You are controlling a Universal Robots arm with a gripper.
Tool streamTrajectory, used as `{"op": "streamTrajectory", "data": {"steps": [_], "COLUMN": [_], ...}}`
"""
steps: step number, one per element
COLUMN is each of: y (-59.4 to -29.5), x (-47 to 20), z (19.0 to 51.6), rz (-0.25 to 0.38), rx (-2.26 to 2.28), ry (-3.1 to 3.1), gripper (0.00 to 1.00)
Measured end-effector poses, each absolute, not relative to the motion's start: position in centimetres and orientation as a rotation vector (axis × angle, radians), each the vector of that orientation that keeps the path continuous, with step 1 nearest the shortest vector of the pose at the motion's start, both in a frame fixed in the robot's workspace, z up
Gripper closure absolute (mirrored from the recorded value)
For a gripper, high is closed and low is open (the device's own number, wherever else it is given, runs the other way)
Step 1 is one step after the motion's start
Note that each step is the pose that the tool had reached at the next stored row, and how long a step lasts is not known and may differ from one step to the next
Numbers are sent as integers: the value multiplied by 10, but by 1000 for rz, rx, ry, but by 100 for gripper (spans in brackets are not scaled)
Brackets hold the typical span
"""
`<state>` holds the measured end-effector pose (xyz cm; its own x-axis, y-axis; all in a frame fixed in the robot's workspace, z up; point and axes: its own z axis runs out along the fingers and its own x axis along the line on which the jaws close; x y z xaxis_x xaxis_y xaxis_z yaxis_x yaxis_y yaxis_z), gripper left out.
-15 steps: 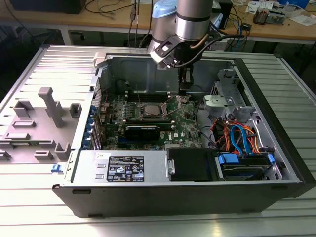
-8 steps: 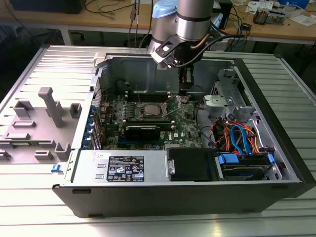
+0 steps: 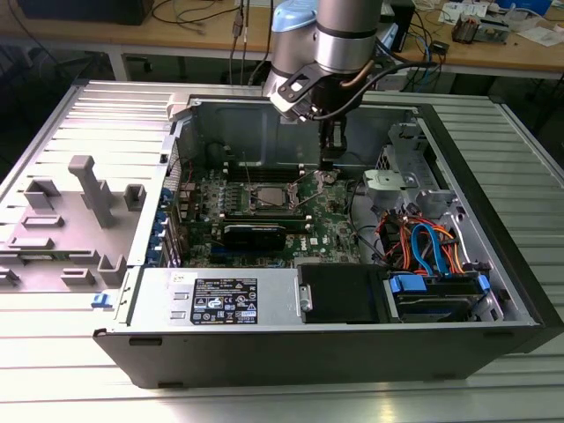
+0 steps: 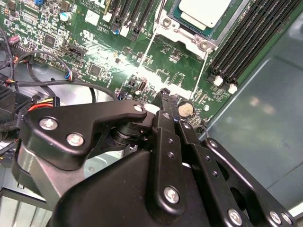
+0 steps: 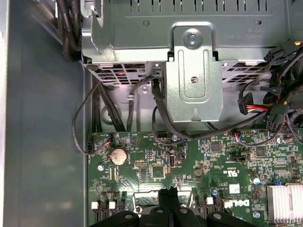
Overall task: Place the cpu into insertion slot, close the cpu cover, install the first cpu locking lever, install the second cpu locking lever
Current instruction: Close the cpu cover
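Observation:
The cpu (image 4: 203,10) shows its silver-grey top inside the insertion slot (image 3: 267,196) on the green motherboard. The cpu cover (image 4: 187,35) is open, a metal frame tilted up from the socket toward my gripper. The two thin bars that run out from the socket toward my gripper are the cover's sides; whether the locking levers are latched I cannot tell. My gripper (image 3: 329,172) hangs just above the board on the exterior view's right of the socket, near a coin battery (image 4: 185,109). Its black fingertips (image 5: 162,195) are together with nothing between them in both wrist views, and the gripper (image 4: 164,93) is shut.
The open computer case (image 3: 493,264) walls the board in. A metal drive cage (image 5: 194,80) with black cables stands on the exterior view's right of the gripper. Long black memory slots (image 4: 251,38) flank the socket. The power supply (image 3: 229,300) and coloured cables (image 3: 423,242) sit nearer. A grey fixture plate (image 3: 79,203) lies at the exterior view's left.

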<state>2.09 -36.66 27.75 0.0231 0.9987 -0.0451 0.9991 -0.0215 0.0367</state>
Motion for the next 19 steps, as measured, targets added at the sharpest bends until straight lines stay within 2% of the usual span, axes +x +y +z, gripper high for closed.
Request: {"op": "streamTrajectory", "data": {"steps": [10, 19], "y": [-365, -362], "x": [31, 40], "z": [275, 264], "rz": [-11, -48], "rx": [2205, 2207], "ry": [2155, 2159], "gripper": [89, 89]}}
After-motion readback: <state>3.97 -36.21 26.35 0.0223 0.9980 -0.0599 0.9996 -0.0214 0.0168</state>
